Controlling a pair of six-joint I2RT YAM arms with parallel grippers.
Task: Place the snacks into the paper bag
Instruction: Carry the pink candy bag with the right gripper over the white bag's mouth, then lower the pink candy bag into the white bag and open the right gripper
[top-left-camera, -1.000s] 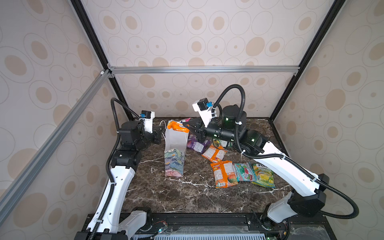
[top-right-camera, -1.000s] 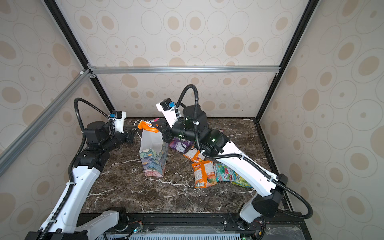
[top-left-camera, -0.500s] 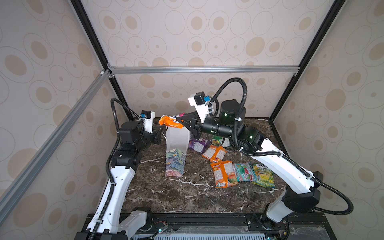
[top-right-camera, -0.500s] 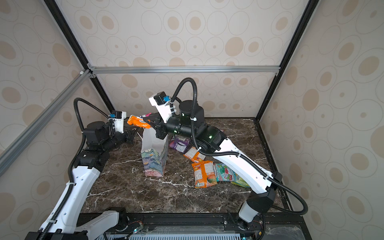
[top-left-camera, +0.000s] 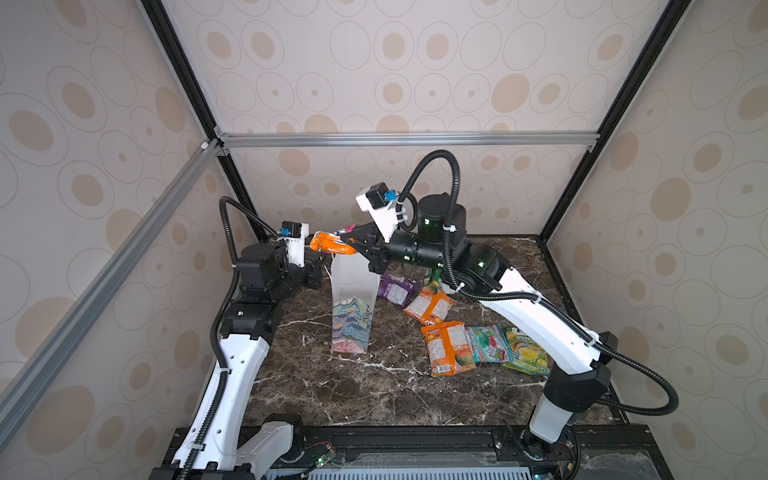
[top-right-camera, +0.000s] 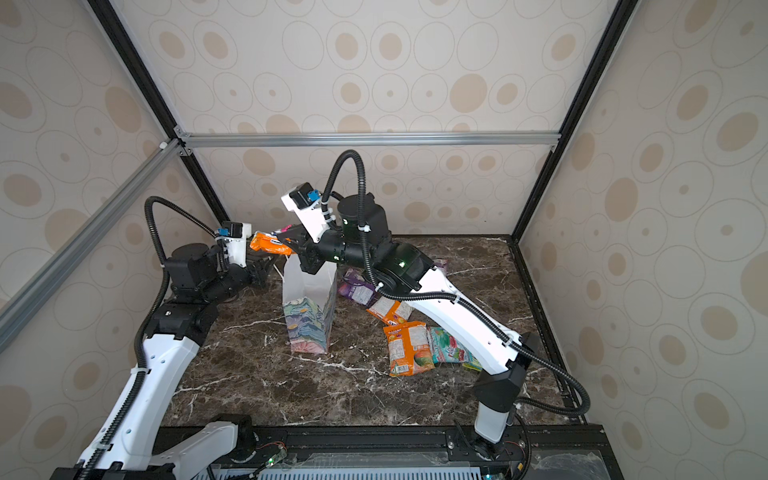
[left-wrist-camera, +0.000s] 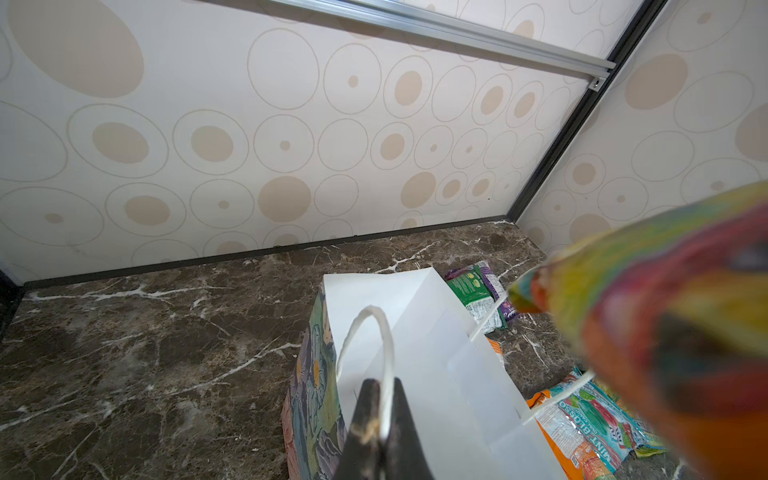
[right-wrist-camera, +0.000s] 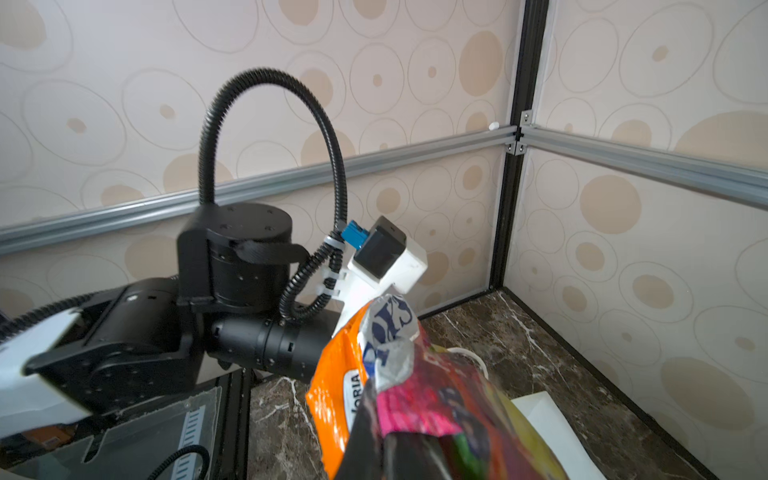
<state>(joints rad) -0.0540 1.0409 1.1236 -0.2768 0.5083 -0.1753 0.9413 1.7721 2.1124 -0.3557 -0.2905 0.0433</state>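
Snacks headed for the paper bag (top-left-camera: 351, 316): the right gripper (top-left-camera: 352, 245), pressed together on an orange packet (top-left-camera: 328, 243), held it just above the upright bag's rim, while other packets (top-left-camera: 446, 347) lay on the marble table (top-left-camera: 374, 395) beside it. Light, glossy and crumply, the packet looked apt to slip and best pinched at a sealed edge. Only the left wrist view showed the left gripper (left-wrist-camera: 382, 403) nipping the bag's white cord handle (left-wrist-camera: 388, 349); the right wrist view revealed pink foil (right-wrist-camera: 409, 405) bunched against the orange.
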